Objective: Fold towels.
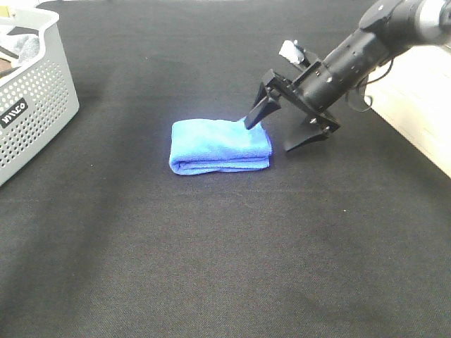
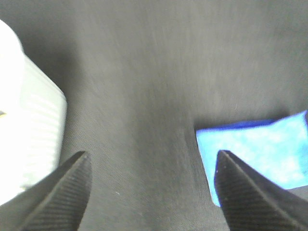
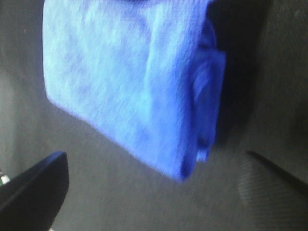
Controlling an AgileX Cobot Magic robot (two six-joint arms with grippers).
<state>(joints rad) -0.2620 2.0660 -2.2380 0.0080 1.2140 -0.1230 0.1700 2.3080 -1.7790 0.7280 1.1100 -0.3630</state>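
Observation:
The royal-blue towel (image 1: 220, 146) lies folded into a small thick rectangle on the black cloth, near the middle of the exterior high view. My right gripper (image 1: 268, 138) is open at the towel's right end, one finger over its far right corner and the other above the cloth beside it. It holds nothing. In the right wrist view the folded towel (image 3: 134, 86) fills the middle, with my right gripper (image 3: 154, 192) open just short of it. My left gripper (image 2: 151, 192) is open and empty over bare cloth. A corner of the towel (image 2: 255, 149) shows beyond one finger. The left arm is out of the exterior high view.
A perforated grey basket (image 1: 39, 98) with cloth inside stands at the far left and shows blurred in the left wrist view (image 2: 29, 125). The black cloth ends at a pale surface (image 1: 423, 105) on the right.

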